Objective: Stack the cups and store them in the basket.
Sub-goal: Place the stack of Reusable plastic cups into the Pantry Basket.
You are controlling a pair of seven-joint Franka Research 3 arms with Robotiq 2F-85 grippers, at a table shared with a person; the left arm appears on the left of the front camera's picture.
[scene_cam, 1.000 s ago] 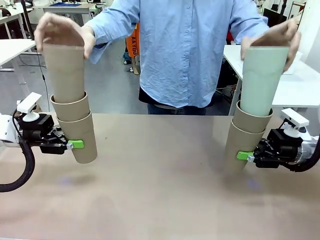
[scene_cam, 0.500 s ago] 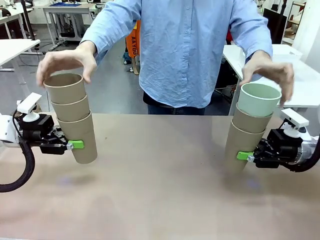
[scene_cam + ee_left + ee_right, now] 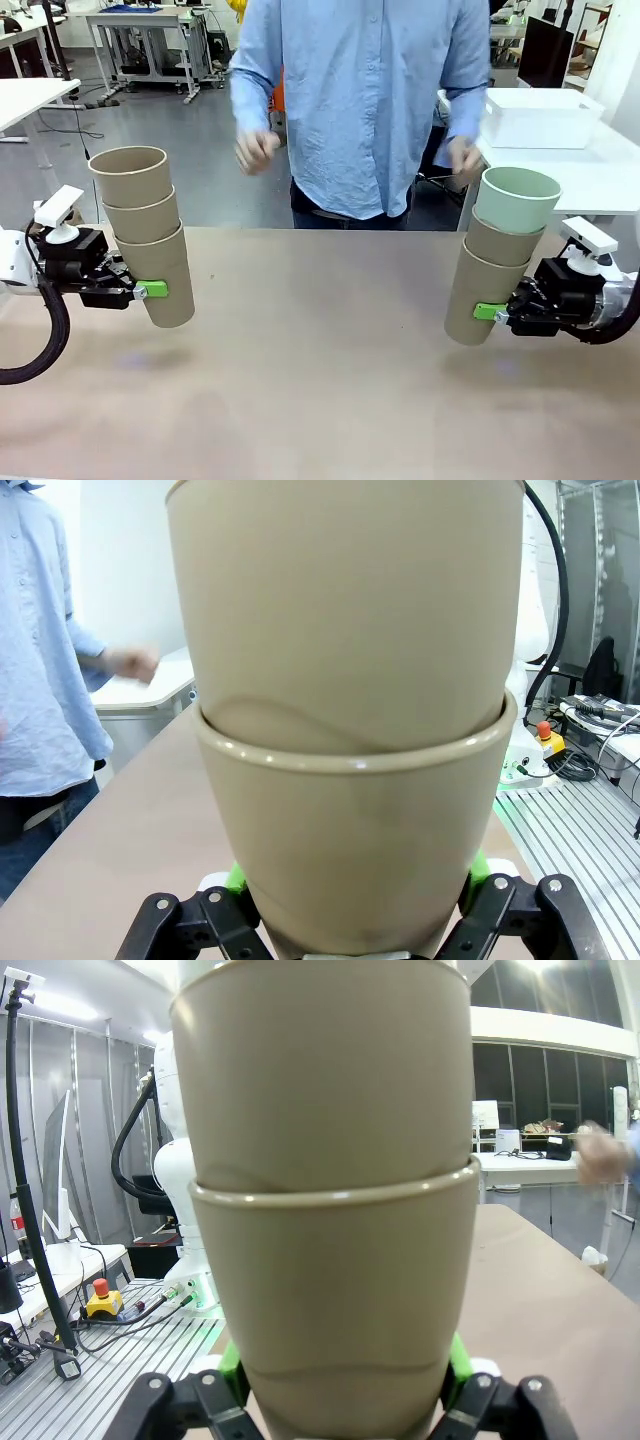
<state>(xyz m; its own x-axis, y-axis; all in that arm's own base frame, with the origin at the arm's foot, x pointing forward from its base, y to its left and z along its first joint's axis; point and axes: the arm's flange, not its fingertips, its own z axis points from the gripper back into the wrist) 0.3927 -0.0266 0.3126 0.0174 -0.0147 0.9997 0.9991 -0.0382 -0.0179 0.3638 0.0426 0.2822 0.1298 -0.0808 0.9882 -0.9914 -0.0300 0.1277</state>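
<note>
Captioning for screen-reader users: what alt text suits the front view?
Two grippers each hold a stack of three cups at a brown table: the left gripper grips an all-tan stack, the right gripper two tan cups topped by a mint green cup. A person in a blue shirt stands behind, touching neither stack; a white bin sits on another table behind.

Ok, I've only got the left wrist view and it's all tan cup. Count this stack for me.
Observer: Three tan cups, nested; the left fingers clamp the bottom one.
Operator: Now give me the other arm.
Observer: The right fingers clamp a second stack of three, with the mint green cup on top.
Operator: Find the basket.
Observer: The white basket sits on the side table at far right, behind that stack.
</note>
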